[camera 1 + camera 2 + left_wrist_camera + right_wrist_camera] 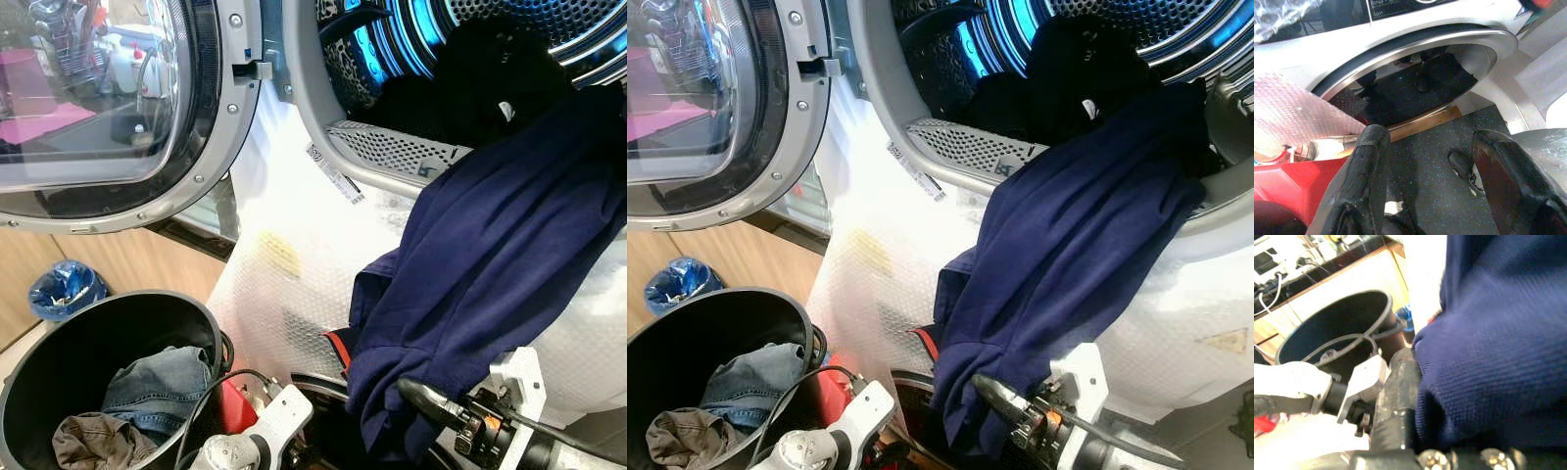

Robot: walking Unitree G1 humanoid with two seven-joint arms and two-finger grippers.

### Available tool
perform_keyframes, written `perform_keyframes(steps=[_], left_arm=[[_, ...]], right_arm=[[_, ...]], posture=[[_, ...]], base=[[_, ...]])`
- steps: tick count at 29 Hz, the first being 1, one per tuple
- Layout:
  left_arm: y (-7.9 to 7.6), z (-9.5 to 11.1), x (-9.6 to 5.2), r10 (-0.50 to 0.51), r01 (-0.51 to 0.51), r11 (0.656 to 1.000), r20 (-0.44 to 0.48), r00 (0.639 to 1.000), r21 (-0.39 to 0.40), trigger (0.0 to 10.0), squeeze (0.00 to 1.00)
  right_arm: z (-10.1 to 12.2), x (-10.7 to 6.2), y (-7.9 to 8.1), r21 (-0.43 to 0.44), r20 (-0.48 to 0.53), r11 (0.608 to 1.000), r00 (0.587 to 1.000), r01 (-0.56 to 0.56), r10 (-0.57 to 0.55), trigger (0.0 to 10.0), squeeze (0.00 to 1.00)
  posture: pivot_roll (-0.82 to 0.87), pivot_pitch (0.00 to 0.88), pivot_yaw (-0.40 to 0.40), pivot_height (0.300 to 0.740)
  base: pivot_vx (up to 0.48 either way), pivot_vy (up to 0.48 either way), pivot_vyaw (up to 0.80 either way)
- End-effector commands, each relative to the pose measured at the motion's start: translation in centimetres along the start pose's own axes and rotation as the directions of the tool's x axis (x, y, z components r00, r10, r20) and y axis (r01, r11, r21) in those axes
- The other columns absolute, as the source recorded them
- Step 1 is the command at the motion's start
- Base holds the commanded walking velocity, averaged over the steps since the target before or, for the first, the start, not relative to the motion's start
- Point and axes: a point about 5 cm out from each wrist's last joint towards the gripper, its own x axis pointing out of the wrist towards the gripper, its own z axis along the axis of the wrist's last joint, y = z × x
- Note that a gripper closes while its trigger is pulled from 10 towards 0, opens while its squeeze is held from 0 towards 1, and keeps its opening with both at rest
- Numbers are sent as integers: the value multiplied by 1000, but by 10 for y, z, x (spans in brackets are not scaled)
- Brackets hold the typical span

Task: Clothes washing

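Navy sweater point(490, 255) drapes over the drum point(470, 69) rim, hem at 6 o'clock on the right gripper point(431, 397), its closure hidden. Lift toward 1 o'clock, clearing the rim. Left gripper point(1430, 181) gapes, empty.

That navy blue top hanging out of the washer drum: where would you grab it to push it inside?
Probably the bunched lower hem of the navy top, which hangs down the machine's front. Come from below and in front, where the right gripper already sits against the fabric, then lift toward the drum opening. The upper part already drapes over the rim.
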Motion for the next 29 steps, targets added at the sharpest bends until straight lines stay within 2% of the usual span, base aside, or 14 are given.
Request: perform_keyframes(steps=[1,3,7,11,12,14,15,16,17,18,19,24,26,29], left_arm=[[2,-2,0,10,-10,1000,-11,1000,16,10000,0],[2,-2,1,9,-9,1000,-12,1000,18,10000,0],[4,0,2,9,-9,1000,-7,1000,25,10000,0],[4,0,3,9,-9,1000,-7,1000,25,10000,0],[4,1,3,10,-10,1000,-3,1000,29,10000,0],[9,4,3,28,-28,999,7,1000,26,10000,0],[12,5,3,39,-40,999,10,999,27,10000,0],[12,5,3,39,-40,999,10,999,27,10000,0],[13,6,4,42,-42,999,10,999,26,10000,0],[14,6,4,45,-45,999,13,999,24,10000,0],[14,7,4,45,-45,999,14,999,23,10000,0],[12,9,4,51,-51,999,21,998,15,10000,0],[11,7,4,55,-55,998,21,998,8,10000,0],[11,6,3,56,-56,998,20,998,6,10000,0]], right_arm=[[14,1,8,-51,21,997,998,-53,54,0,0],[24,4,15,-86,33,990,993,-107,110,0,0],[62,14,39,-225,69,924,940,-311,333,0,0],[67,16,41,-235,75,915,932,-328,354,0,0],[86,22,41,-271,116,897,914,-349,390,0,0],[138,45,44,-429,128,790,837,-438,532,0,0],[170,60,48,-522,91,707,794,-476,602,0,0],[170,60,48,-522,91,707,794,-476,602,0,0],[182,66,48,-542,80,678,773,-497,630,0,0],[205,79,46,-589,44,625,752,-512,658,0,0],[210,82,45,-602,33,613,751,-512,659,0,0],[260,112,34,-636,99,667,816,-389,570,0,0],[282,121,30,-633,153,714,856,-299,494,0,0],[303,125,28,-656,158,715,882,-243,444,0,0]], posture=[[-144,22,-25,740],[-142,12,-23,740],[-137,0,-21,740],[-137,0,-21,740],[-122,0,-26,740],[-116,0,-26,740],[-112,0,-27,740],[-112,0,-27,740],[-111,0,-25,740],[-108,0,-26,740],[-104,0,-26,740],[-81,2,-32,740],[-76,7,-32,740],[-73,11,-32,740]], base=[[0,0,0],[0,0,0],[0,0,0],[0,0,0],[0,0,0],[0,0,0],[0,0,0],[0,0,0],[0,0,0],[0,0,0],[0,0,0],[0,0,0],[0,0,0],[0,0,0]])
